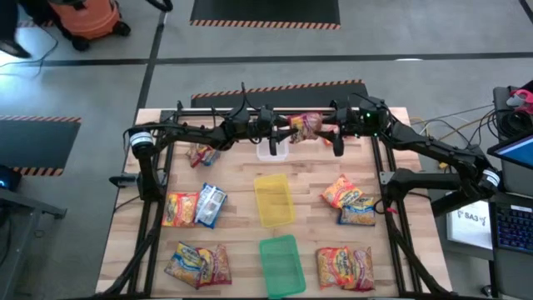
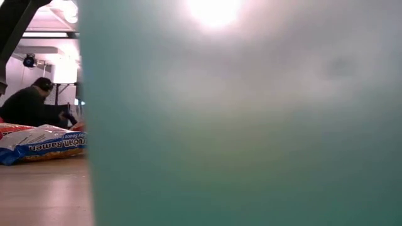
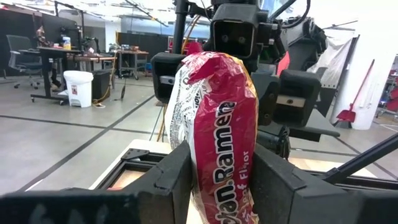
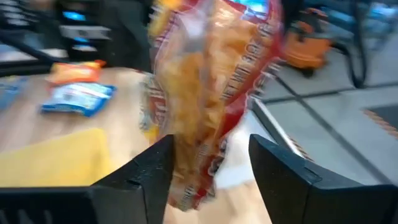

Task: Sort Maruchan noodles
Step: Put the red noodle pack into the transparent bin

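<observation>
At the table's far edge, the left gripper (image 3: 217,180) clamps a crinkly red plastic ramen packet (image 1: 306,125) held in the air above the clear plastic tray (image 1: 272,147). To its right, the right gripper (image 4: 211,168) stands parted around the packet's other end.

Red ramen packet (image 3: 217,124) sideways (crinkled) above the table's far edge.
</observation>
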Robot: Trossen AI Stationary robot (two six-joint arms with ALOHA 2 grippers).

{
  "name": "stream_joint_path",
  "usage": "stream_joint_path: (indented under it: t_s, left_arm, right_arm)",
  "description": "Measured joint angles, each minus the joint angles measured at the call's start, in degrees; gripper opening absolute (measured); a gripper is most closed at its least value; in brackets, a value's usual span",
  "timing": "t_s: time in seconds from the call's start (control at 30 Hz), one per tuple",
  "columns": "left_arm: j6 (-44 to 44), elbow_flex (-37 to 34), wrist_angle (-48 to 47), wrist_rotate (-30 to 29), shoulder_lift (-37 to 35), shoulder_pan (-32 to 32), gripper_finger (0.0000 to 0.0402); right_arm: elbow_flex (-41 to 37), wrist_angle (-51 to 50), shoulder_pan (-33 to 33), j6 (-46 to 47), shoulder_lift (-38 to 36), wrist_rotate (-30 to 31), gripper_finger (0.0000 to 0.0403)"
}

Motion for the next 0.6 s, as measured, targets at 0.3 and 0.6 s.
stream_joint_path:
  t_s: [0.3,0.6]
  left_arm:
    - [0.53,0.00,-3.34,0.44,0.00,3.91,0.0115]
    - [6.12,0.05,-19.05,0.14,-2.63,9.63,0.0114]
  right_arm:
    - [0.00,-8.68,-0.28,-0.32,-0.11,12.97,0.0216]
    - [0.00,-12.00,-0.41,3.22,-0.04,17.94,0.0214]
